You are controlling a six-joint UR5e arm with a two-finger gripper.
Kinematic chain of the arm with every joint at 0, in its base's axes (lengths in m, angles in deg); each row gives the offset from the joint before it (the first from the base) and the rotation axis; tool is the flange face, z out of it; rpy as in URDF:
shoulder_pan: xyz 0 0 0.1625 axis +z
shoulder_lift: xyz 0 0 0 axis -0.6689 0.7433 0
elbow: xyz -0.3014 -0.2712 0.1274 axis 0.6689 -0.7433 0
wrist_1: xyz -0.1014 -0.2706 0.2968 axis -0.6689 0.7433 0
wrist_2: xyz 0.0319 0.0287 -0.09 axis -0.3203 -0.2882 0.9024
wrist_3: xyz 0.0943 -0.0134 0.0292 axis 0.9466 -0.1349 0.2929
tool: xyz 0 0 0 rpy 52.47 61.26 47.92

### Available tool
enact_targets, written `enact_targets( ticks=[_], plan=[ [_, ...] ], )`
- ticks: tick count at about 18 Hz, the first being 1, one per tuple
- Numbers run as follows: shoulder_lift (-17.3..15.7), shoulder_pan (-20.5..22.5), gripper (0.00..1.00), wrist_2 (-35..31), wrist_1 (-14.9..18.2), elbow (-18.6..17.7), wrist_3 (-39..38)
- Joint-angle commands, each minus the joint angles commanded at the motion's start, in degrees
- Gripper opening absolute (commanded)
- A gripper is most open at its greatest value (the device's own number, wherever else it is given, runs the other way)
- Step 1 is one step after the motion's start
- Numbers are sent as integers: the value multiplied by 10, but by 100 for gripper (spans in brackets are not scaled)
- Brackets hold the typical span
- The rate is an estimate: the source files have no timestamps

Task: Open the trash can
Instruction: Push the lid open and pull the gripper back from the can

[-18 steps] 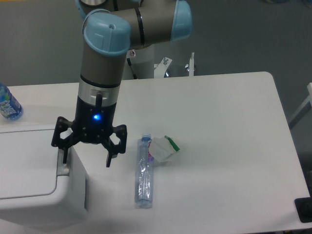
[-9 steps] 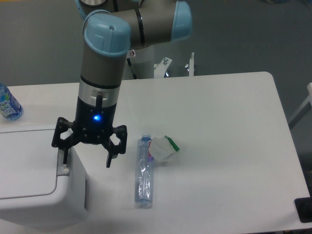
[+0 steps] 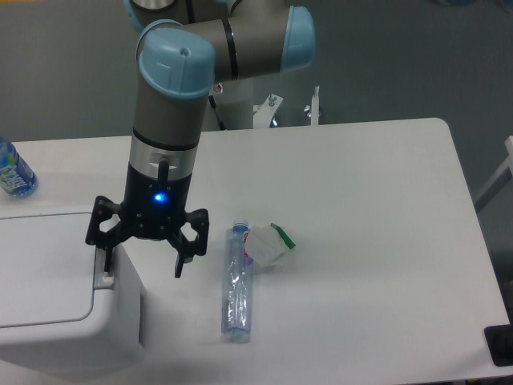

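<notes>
Camera view: fixed, looking down at the table (image 3: 369, 184) from the front; I report from this one view only.
Table: white, carrying everything below.
Trash can (image 3: 56, 321): sits at the table's near-left corner, partly cut off by the frame edge. Its flat lid lies down and closed, so I judge the task not yet done.
Arm (image 3: 172, 96): comes in from the top and hangs down at a slant over the can's right edge, which I judge is the approach for a downward press, not a grasp.
Gripper (image 3: 142, 258): fingers spread wide apart, holding nothing. The left finger stands over the grey button strip (image 3: 103, 273) on the can's rim; the right finger hangs outside the can wall, over the table. I cannot tell whether the left tip is touching the strip or sits just above it.
Plastic bottle (image 3: 238, 281): clear, crushed, lying lengthwise just right of the gripper, clear of the can.
Crumpled wrapper (image 3: 268, 243): white with a green corner, touching the bottle near its cap end.
Second bottle (image 3: 12, 170): blue-labelled, at the left frame edge behind the can.
Change against the earlier pictures: the gripper reads a shade lower; lid, bottles and wrapper are unmoved.
</notes>
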Motion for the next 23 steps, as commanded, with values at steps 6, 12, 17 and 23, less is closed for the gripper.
enact_targets(
  ticks=[6, 12, 17, 23],
  plan=[
    [1, 0, 100, 0, 0, -1, 0],
    [-2, 1, 100, 0, -3, 19, 5],
    [-5, 36, 100, -37, -5, 82, 55],
    [-23, 102, 100, -147, 7, 85, 196]
  ],
)
